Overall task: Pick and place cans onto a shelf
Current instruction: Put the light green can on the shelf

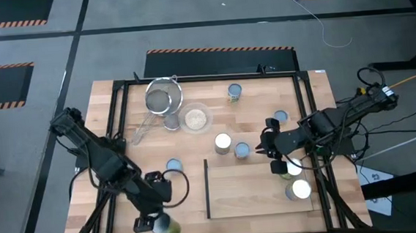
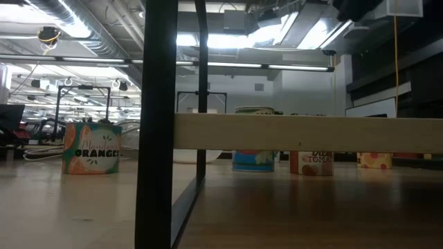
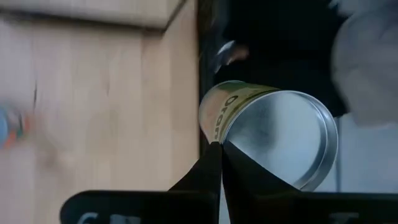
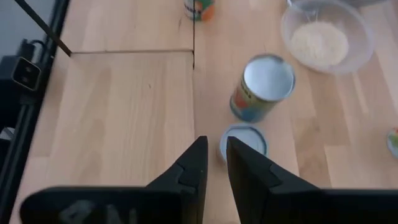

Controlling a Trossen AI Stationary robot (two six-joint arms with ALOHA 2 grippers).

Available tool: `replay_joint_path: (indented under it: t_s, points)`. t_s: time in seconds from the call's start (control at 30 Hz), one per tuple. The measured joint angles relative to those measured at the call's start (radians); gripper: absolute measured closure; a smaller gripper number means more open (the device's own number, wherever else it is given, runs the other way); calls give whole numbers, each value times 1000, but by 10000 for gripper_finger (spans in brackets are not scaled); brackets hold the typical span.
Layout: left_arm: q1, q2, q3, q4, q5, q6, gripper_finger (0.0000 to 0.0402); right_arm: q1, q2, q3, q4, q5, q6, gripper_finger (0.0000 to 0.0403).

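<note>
My left tool is at the near-left edge of the surface, fingers pressed together. In the left wrist view the fingertips meet in a point right at the rim of a green-labelled can. That can is held tipped in the air above the surface's near edge, shiny end toward the camera. The tool is pinching it by the rim.

My right tool hangs above the far-right part of the shelf, near the shelf's far edge. Its fingers stand slightly apart, with nothing between them.

Cans, high view:
- two white-topped cans on the shelf's right end, one clear, the other partly under the right arm
- white-topped can and pale-blue can just beyond the shelf's far edge, side by side
- pale-blue can left of the shelf's dark upright edge
- pale-blue can near the right arm
- one can near the far edge

Strainer and glass bowl sit at far left, next to each other.

Low view: an orange-labelled can stands upright at left.
</note>
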Motion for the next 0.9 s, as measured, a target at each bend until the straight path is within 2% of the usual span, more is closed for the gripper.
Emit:
replay_joint_path:
  t_s: [0.17,0.33,0.47,0.67,0.9]
  points:
    - [69,-1,127,26,-60,49,401,0,0,-15,-6,-7,4,338]
    - [170,-2,200,153,-86,115,401,0,0,-15,-6,-7,3,338]
    - [258,-2,214,250,-22,156,401,0,0,-15,-8,-22,4,338]
    - [372,42,215,334,77,161,401,0,-3,10,-63,-185,26,338]
    - [452,145,239,405,218,161,401,0,-55,51,-186,-188,27,338]
